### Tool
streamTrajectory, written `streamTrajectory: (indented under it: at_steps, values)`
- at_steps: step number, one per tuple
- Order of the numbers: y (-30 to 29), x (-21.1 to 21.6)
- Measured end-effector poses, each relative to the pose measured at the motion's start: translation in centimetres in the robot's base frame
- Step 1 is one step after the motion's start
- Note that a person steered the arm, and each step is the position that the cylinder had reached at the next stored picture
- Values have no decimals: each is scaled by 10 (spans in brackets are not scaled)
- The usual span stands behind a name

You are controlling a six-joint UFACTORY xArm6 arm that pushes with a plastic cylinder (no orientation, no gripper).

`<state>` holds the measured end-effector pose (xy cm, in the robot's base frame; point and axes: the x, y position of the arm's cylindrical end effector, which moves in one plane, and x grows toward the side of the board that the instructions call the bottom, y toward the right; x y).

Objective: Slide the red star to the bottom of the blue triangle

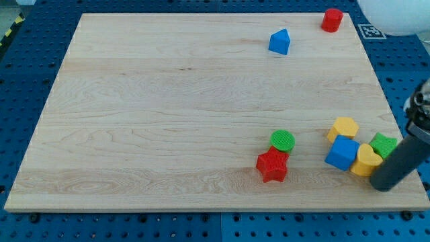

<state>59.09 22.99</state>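
The red star [272, 165] lies on the wooden board [168, 107] near the view's bottom, right of centre, touching a green round block [283, 140] just above it. The blue triangle [279, 42] sits far up near the view's top, right of centre. My tip [384, 184] is at the view's bottom right, right of the red star and just right of a yellow heart-shaped block [367, 160].
A cluster stands at the bottom right: a yellow hexagon-like block [344, 128], a blue cube [342, 152] and a green block [384, 144]. A red cylinder [332, 19] stands at the top right corner. The board's right edge is close to my tip.
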Motion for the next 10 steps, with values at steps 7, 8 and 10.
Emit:
streamTrajectory:
  at_steps: [7, 8, 10]
  values:
    - [-88, 3]
    - [-114, -2]
    - [-188, -14]
